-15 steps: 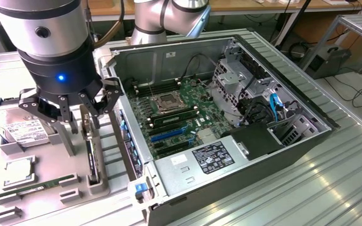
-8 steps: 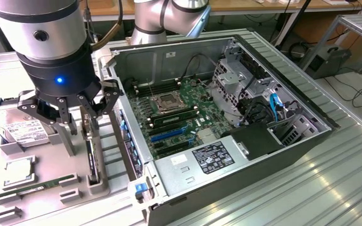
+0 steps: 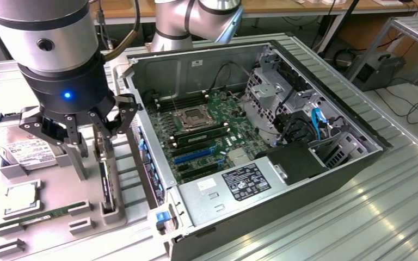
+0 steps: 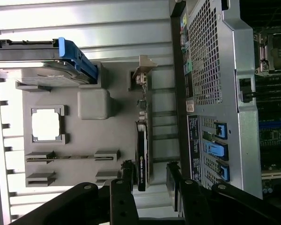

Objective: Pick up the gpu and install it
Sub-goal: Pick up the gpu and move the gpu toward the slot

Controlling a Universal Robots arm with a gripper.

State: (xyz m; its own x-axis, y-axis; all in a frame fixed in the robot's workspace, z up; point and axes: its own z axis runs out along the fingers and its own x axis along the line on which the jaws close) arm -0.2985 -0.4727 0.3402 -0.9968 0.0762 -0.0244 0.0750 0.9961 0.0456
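— So, where was the gpu (image 3: 105, 185)?
— On edge in the grey tray (image 3: 53, 190), at its edge beside the computer case (image 3: 282, 217); fan face unseen.
— And the gripper (image 3: 85, 133)?
— Fingers apart, above the card; contact could not be told.

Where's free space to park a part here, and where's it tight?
Free: the ribbed table on the exterior view's right of the computer case. Also bare gray tray between the processor and the gpu. Tight: the gap between gpu and case, with the open gripper above the gpu.
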